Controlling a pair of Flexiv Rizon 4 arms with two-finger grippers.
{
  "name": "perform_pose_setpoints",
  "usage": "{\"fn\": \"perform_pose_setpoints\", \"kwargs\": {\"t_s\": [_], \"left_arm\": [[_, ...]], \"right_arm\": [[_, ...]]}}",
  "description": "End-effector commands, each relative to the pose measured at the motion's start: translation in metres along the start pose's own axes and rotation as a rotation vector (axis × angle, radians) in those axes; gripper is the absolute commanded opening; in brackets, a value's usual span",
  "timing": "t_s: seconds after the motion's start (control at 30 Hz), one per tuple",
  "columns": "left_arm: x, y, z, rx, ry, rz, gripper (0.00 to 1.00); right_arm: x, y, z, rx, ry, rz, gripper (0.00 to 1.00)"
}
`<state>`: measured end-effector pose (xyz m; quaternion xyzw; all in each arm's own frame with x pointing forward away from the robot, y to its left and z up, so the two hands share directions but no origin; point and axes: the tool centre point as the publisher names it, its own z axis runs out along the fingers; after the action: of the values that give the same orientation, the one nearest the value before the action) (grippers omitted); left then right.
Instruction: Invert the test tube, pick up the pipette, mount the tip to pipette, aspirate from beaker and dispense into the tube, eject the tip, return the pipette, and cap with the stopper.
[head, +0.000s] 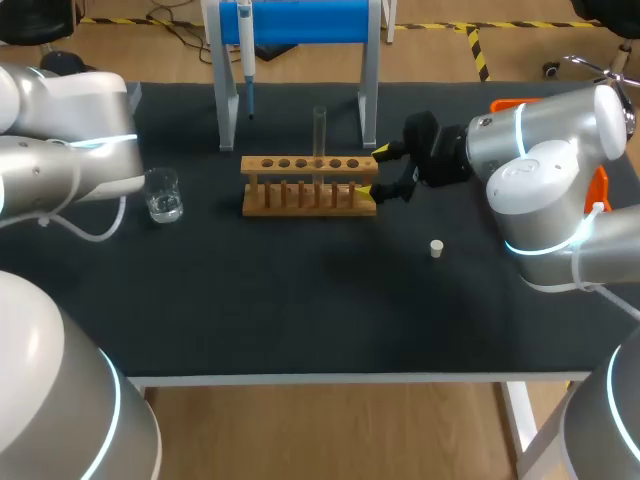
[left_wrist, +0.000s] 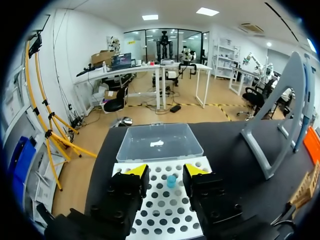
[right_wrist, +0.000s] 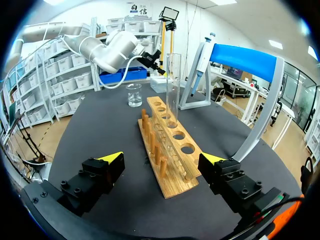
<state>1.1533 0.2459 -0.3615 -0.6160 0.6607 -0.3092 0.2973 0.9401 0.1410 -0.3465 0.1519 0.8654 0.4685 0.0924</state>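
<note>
L gripper (left_wrist: 166, 171) cut off in head view; on wrist cam open, blue tip (left_wrist: 171, 181) between fingers. R gripper (right_wrist: 162, 159) open, straddling wooden rack (right_wrist: 172, 150) end, test tube (right_wrist: 173, 85) ahead.

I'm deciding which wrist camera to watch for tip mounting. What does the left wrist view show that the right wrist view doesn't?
Only the left wrist view: the holes of the white tip rack, one blue tip in it. Only the right wrist view: the open right gripper, the test tube standing in the wooden rack, the beaker. Both: the left gripper, the clear box, the wooden rack, the stand, the black table.
</note>
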Motion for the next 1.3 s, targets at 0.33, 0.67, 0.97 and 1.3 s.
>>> {"fn": "perform_pose_setpoints", "kwargs": {"t_s": [0.33,0.67,0.97,1.3], "left_arm": [[0.0002,0.001,0.003,0.007,-0.007,0.001,0.33],[-0.0005,0.0021,0.0049,0.004,-0.009,-0.001,0.22],[0.0004,0.0026,0.0067,-0.004,-0.007,0.009,0.19],[0.0002,0.0033,0.0075,-0.007,-0.008,0.013,0.0]], "right_arm": [[-0.0001,-0.0001,-0.0007,0.001,0.001,0.0,1.0],[-0.0001,-0.0001,-0.0007,0.001,0.001,0.0,1.0],[-0.0001,-0.0001,-0.0007,0.001,0.001,0.0,1.0],[-0.0001,-0.0001,-0.0007,0.001,0.001,0.0,1.0]]}}
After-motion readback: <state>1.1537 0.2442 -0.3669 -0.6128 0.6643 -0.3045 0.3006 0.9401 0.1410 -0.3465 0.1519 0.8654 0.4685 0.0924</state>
